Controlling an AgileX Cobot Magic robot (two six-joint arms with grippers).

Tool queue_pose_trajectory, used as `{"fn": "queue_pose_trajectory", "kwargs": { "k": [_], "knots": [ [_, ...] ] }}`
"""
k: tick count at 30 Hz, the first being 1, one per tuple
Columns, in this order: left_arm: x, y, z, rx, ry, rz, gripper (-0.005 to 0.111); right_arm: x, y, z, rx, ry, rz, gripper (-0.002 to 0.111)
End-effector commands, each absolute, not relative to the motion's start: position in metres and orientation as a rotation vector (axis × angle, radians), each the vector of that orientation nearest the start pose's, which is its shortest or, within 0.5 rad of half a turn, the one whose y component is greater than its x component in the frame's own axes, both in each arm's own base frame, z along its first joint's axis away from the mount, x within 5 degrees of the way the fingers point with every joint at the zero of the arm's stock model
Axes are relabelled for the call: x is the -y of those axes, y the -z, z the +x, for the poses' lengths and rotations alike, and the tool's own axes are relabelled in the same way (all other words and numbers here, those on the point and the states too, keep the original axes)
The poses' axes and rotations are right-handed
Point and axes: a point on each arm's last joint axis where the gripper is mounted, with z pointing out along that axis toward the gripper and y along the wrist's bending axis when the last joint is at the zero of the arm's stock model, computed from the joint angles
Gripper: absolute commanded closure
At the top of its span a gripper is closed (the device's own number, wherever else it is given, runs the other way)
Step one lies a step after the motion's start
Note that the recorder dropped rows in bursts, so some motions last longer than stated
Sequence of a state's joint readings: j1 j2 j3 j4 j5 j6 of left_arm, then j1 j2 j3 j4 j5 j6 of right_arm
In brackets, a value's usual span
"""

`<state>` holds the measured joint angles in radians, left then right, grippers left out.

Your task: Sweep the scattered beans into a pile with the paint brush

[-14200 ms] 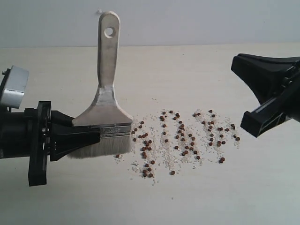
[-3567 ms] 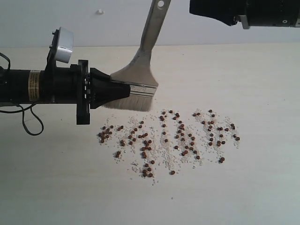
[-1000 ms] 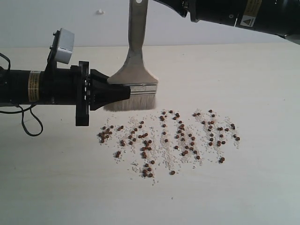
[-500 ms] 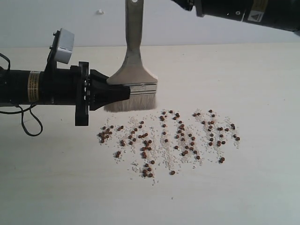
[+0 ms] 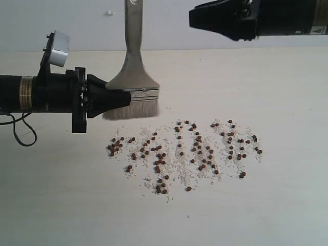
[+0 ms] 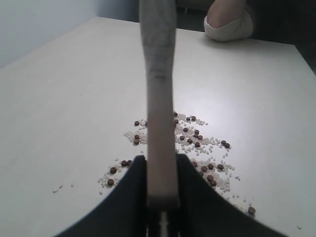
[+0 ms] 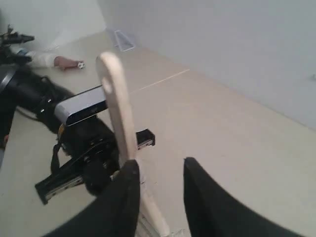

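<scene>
Cream bristles down, paint brush (image 5: 134, 77) stands upright just beside the left end of the beans (image 5: 184, 151), which lie scattered on the bench (image 5: 282, 195). Left hand (image 5: 120, 98) clamps its ferrule. Right hand (image 7: 159, 168): spread apart, empty, clear of the handle.

Our left gripper (image 5: 124, 97) clamps the paint brush (image 5: 134, 77) at its ferrule; the handle rises above the jaws and the bristles hang just below them. The beans (image 5: 184, 151) lie scattered on the table (image 5: 287, 205), ahead of this gripper and lower, apart from the bristles. Our right gripper (image 5: 205, 18) hangs higher, well apart from the handle.
</scene>
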<state>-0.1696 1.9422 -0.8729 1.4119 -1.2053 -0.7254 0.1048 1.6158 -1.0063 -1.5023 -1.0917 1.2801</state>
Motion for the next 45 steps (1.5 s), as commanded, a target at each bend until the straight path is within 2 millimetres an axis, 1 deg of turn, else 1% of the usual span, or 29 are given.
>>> {"fn": "queue_pose_trajectory", "kwargs": {
  "k": [1, 5, 8, 10, 13, 17, 21, 28, 32, 36, 45],
  "knots": [
    [0.138, -0.162, 0.307, -1.531, 1.086, 1.132, 0.107, -0.127, -0.269, 0.31, -1.495, -1.065, -1.014, 0.062],
    [0.138, -0.162, 0.306, -1.531, 1.089, 1.141, 0.107, -0.141, -0.256, 0.318, -1.417, -1.048, -1.004, 0.053],
    [0.138, -0.161, 0.305, -1.533, 1.092, 1.147, 0.107, -0.149, -0.252, 0.321, -1.371, -1.044, -0.982, 0.047],
    [0.138, -0.161, 0.305, -1.533, 1.092, 1.152, 0.107, -0.151, -0.253, 0.323, -1.352, -1.049, -0.981, 0.046],
    [0.138, -0.161, 0.305, -1.533, 1.093, 1.156, 0.107, -0.154, -0.258, 0.329, -1.398, -1.108, -1.003, 0.046],
    [0.138, -0.16, 0.304, -1.533, 1.093, 1.164, 0.107, -0.16, -0.267, 0.344, -1.471, -1.183, -1.073, 0.046],
    [0.138, -0.16, 0.304, -1.533, 1.094, 1.166, 0.107, -0.163, -0.268, 0.357, -1.503, -1.215, -1.057, 0.047],
    [0.138, -0.16, 0.304, -1.533, 1.094, 1.166, 0.107, -0.175, -0.256, 0.361, -1.493, -1.243, -1.051, 0.048],
    [0.138, -0.16, 0.304, -1.533, 1.094, 1.166, 0.107, -0.179, -0.256, 0.36, -1.485, -1.253, -1.052, 0.048],
    [0.138, -0.16, 0.304, -1.533, 1.094, 1.166, 0.107, -0.182, -0.259, 0.36, -1.467, -1.266, -1.015, 0.048],
    [0.138, -0.16, 0.304, -1.531, 1.093, 1.171, 0.107, -0.213, -0.263, 0.354, -1.402, -1.312, -1.07, 0.048]
  ]
}}
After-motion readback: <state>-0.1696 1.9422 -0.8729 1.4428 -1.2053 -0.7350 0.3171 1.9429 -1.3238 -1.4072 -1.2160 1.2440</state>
